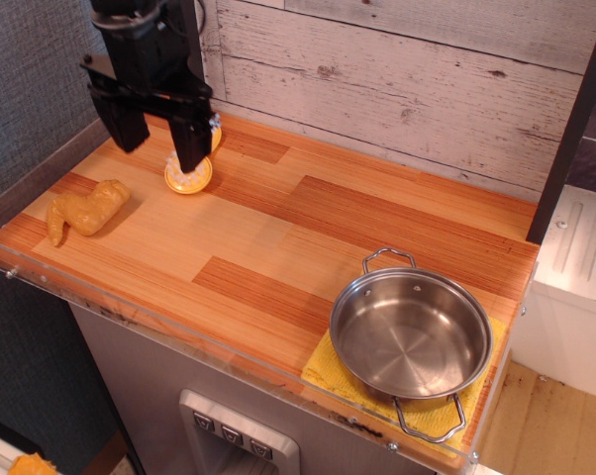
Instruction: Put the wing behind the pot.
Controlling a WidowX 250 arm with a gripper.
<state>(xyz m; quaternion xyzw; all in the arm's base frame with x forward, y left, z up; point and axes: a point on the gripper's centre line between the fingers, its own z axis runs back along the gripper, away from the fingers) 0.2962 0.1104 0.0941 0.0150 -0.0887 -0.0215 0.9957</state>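
Wing [87, 211] alone at counter's left end, open empty claw [161, 139] above, pot [411, 334] well apart.

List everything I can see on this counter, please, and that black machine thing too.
Golden-tan lumpy toy chicken wing: one, left end of the counter.
Round yellow brush with white bristles: one, back left, partly behind the gripper.
Shallow shiny steel pot with two wire loop handles: one, front right.
Yellow cloth: one, under the pot.
Wooden striped countertop: one, orange-brown.
Black robot gripper: one, open, empty, above the back left corner.
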